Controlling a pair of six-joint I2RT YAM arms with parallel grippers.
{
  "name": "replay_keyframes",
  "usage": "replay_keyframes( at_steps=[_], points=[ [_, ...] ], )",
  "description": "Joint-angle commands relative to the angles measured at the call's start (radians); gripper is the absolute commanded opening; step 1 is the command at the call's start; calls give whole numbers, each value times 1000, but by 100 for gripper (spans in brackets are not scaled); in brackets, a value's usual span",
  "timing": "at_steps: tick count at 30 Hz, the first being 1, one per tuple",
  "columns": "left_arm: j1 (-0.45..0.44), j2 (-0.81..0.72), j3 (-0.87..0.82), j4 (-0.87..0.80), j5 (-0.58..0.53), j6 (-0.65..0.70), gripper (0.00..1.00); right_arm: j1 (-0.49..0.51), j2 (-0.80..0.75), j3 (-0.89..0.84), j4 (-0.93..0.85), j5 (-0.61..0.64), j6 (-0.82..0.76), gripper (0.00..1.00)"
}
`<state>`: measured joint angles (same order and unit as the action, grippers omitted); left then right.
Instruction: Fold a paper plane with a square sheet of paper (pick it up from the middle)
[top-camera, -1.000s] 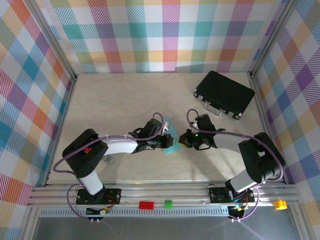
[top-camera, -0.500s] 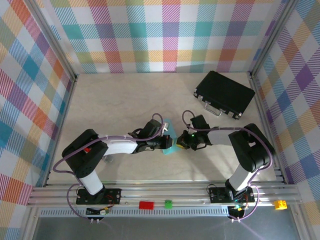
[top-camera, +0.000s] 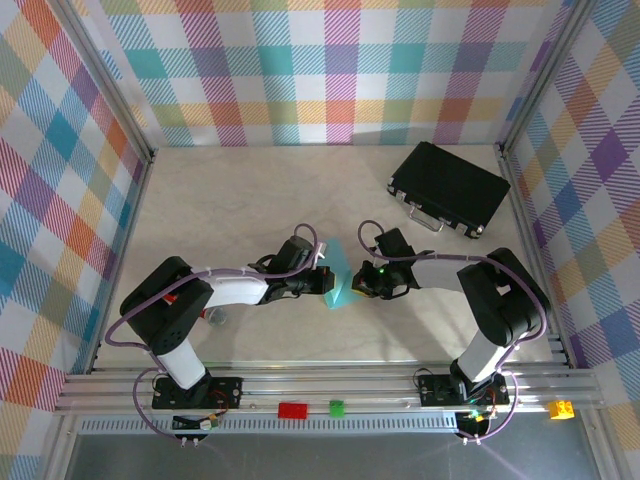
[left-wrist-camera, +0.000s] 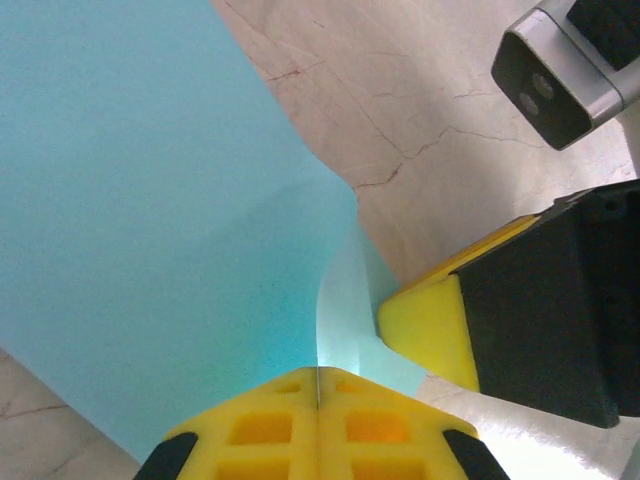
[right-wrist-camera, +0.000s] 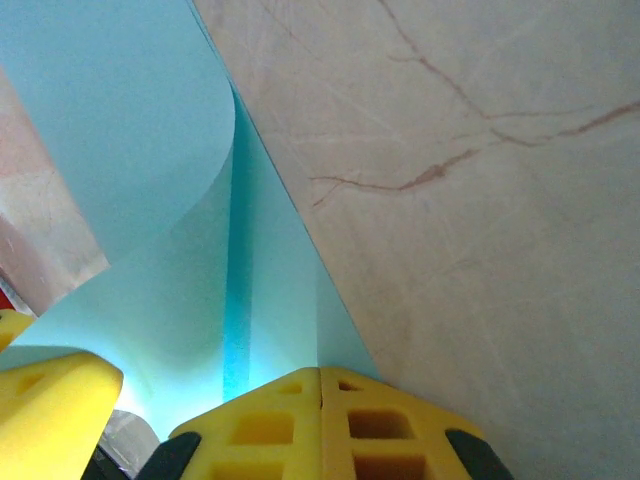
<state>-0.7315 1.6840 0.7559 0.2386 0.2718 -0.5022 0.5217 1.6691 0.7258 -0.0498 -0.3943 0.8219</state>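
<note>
Paper, thin light-blue square sheet (left-wrist-camera: 150, 200), likely limp, crease-prone; left jaws and right jaws clamped on it near middle fold.

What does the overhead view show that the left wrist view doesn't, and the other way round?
The overhead view adds the layout: the black case at the far right of the table, well apart from the work, and the plaid walls around it. The left wrist view adds close detail: the left gripper shut on the edge of the blue paper, which curls up at the pinch. Both share the paper, the table and the right gripper at the paper's edge.
</note>
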Motion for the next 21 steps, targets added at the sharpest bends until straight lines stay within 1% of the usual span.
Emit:
replay_keyframes(
  at_steps=[1,8,11,14,21],
  points=[
    [8,-8,11,-29,-50,52,0,1,24,-24,-78,63,-7,0],
    [8,-2,30,-92,-122,98,0,0,18,-23,-81,63,-6,0],
    [7,1,30,-93,-139,99,0,0,17,-24,-76,57,-13,0],
    [8,4,13,-58,-157,90,0,0,22,-15,-95,63,-26,0],
    [9,42,19,-53,-120,89,0,0,18,-17,-86,52,-24,0]
  ],
)
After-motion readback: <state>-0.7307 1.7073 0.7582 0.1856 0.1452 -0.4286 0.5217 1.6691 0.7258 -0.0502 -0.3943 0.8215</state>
